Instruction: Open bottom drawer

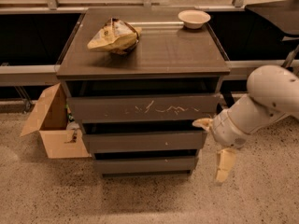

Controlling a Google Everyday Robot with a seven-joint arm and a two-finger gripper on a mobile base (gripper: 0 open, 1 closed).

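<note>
The bottom drawer is the lowest and narrowest of three dark grey-brown fronts in the cabinet, plain and pushed in. Above it sit the medium drawer and the large scratched drawer. My gripper hangs at the cabinet's right side, level with the middle and bottom drawers. One cream finger points left toward the cabinet corner, the other hangs down, so the jaws stand wide apart and hold nothing. The white arm reaches in from the right.
A crumpled chip bag and a white bowl lie on the cabinet top. An open cardboard box stands on the speckled floor at the cabinet's left. Dark counters run behind.
</note>
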